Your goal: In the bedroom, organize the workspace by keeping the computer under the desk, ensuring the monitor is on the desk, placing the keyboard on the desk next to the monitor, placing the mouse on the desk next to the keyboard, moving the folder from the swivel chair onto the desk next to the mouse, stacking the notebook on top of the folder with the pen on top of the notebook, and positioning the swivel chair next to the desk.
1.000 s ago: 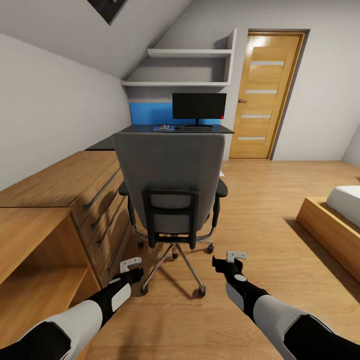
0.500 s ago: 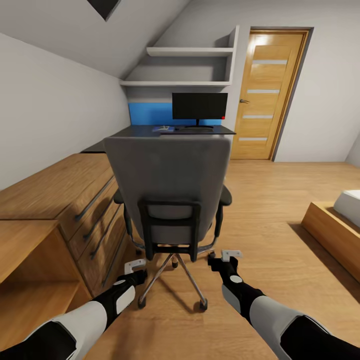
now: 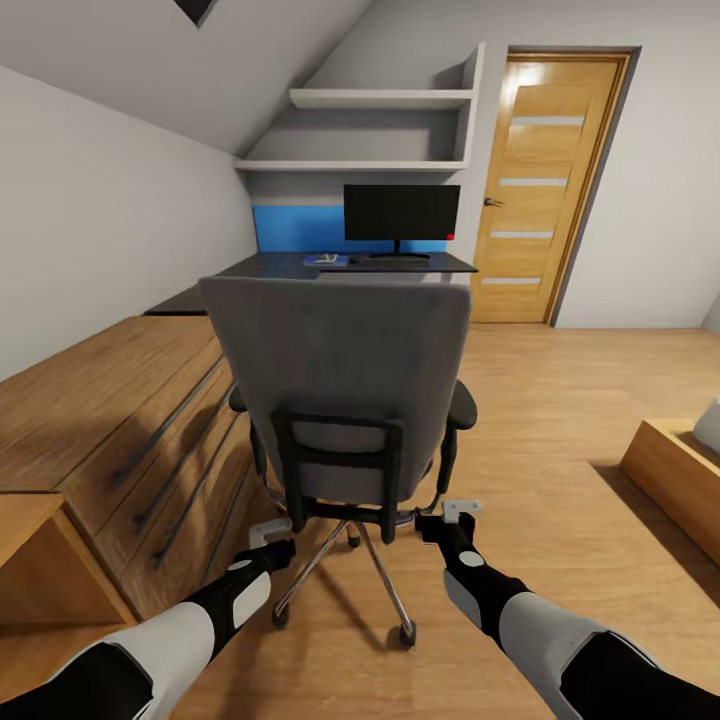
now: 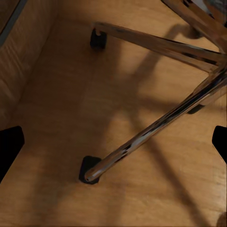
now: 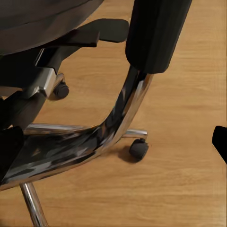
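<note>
an attic bedroom with a sloped grey ceiling and a pale wood floor. a grey swivel chair point(image 3: 345, 385) stands in the middle of the room with its tall back toward the robot, well apart from the black desk point(image 3: 300, 268) by the far wall. on the desk sit a monitor point(image 3: 401, 213), a keyboard point(image 3: 385, 263) in front of it and a blue folder point(image 3: 327, 260) to one side. an oak door point(image 3: 542, 190) is at the far right, and low wooden drawers point(image 3: 140, 420) run along the left wall.

the robot's left gripper point(image 3: 268, 530) and right gripper point(image 3: 455, 512) hang low, just behind the chair's metal star base point(image 4: 156, 123), one on each side. both have their fingers spread and hold nothing.

the chair looks heavy but should roll easily on its castors point(image 5: 138, 149), and it may spin or veer if pushed off centre. the stiff back frame or the dark armrests point(image 3: 463, 403) look like the firmest places to push or grip; the padded cloth would give under the fingers.
</note>
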